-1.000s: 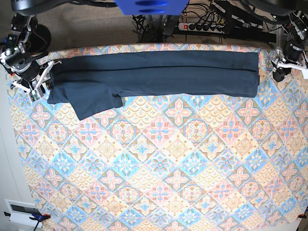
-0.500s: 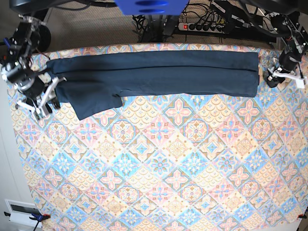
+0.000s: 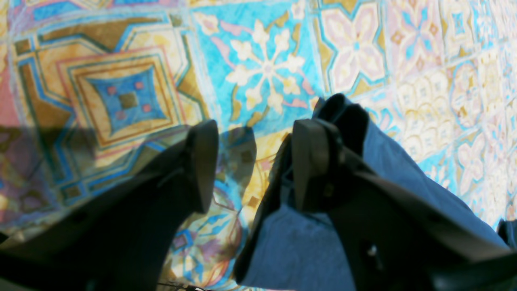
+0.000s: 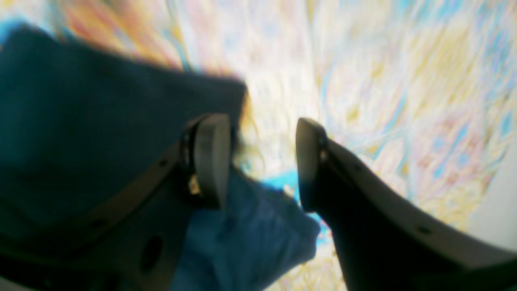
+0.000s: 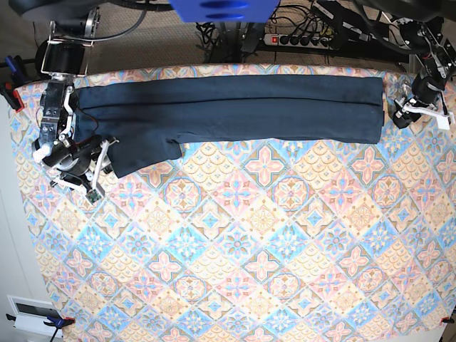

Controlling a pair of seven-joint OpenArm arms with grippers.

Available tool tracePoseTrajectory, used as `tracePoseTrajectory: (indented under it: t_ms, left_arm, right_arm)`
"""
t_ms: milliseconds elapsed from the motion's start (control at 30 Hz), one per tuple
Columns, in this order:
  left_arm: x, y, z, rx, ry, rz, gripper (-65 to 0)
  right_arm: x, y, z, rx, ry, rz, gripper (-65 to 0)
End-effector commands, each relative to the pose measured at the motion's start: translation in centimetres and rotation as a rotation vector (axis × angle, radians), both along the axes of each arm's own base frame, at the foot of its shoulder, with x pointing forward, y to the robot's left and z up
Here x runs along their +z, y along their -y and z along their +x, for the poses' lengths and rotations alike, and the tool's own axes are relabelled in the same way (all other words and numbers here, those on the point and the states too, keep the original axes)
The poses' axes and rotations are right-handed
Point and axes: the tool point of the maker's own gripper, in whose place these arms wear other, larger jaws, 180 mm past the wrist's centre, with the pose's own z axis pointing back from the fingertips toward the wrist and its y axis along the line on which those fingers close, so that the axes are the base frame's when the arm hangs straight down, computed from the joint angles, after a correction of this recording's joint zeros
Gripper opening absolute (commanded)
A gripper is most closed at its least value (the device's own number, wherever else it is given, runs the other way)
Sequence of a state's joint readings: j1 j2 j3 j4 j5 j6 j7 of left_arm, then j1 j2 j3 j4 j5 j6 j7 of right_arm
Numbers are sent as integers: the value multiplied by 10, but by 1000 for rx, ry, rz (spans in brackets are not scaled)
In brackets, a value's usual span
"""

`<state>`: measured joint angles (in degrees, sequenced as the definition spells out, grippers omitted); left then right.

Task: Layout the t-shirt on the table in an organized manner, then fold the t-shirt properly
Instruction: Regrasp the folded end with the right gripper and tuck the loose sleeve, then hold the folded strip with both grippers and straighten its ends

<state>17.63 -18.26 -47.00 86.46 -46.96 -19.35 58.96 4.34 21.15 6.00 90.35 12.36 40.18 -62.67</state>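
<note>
The table [image 5: 235, 271] carries the t-shirt [image 5: 235, 110], folded into a long band along its far edge, ready for cross-folding. At the shirt's sleeve end, the right gripper [image 4: 258, 161] hovers spread; at the opposite end, the left gripper [image 3: 252, 161] also spread, empty.

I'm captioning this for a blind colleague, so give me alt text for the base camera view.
A dark navy-blue t-shirt, folded into a long band, lies across the far side of a table covered in pastel diamond-tile cloth, one sleeve sticking out toward the camera. The right gripper hovers open by that sleeve; the left gripper sits off the band's opposite end.
</note>
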Motion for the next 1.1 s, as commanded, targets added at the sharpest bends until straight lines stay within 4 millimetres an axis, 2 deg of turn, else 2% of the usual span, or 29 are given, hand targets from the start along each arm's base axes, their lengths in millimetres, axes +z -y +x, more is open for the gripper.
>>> tracePoseTrajectory:
  t_ms: [0,200,633,700,833,867,933,1000,1033,1067]
  left_arm:
    - [16,-8,7,-5,43,31,-359]
    - [16,-8,9,-6,46,32,-359]
    - [18,-9,11,-8,53,35,-359]
    - [19,-9,12,-8,55,35,-359]
    - [19,-9,12,-7,57,36,-359]
    - [19,-9,12,-7,57,36,-359]
    - [19,-9,12,-6,59,37,-359]
    - [19,-9,12,-6,59,37,-359]
    - [19,-9,12,-6,59,37,-359]
    - [19,-9,12,-6,59,37,-359]
  right_arm:
    - [15,0,17,1,67,31,-398]
    - [-24,-7,7,2,-20,89,-349]
    - [-63,-1,-10,-52,-108,154,-352]
    - [-62,-1,-10,-52,-109,152,-402]
    - [-59,-5,-9,-54,-97,182,-624]
    - [-58,-10,-8,-55,-91,215,-650]
    - [-46,-23,-2,-49,-54,292,-642]
    - [-20,-37,11,-28,23,370,-641]
    - [-9,-43,12,-10,52,401,-641]
    - [-5,-46,5,1,57,420,-641]
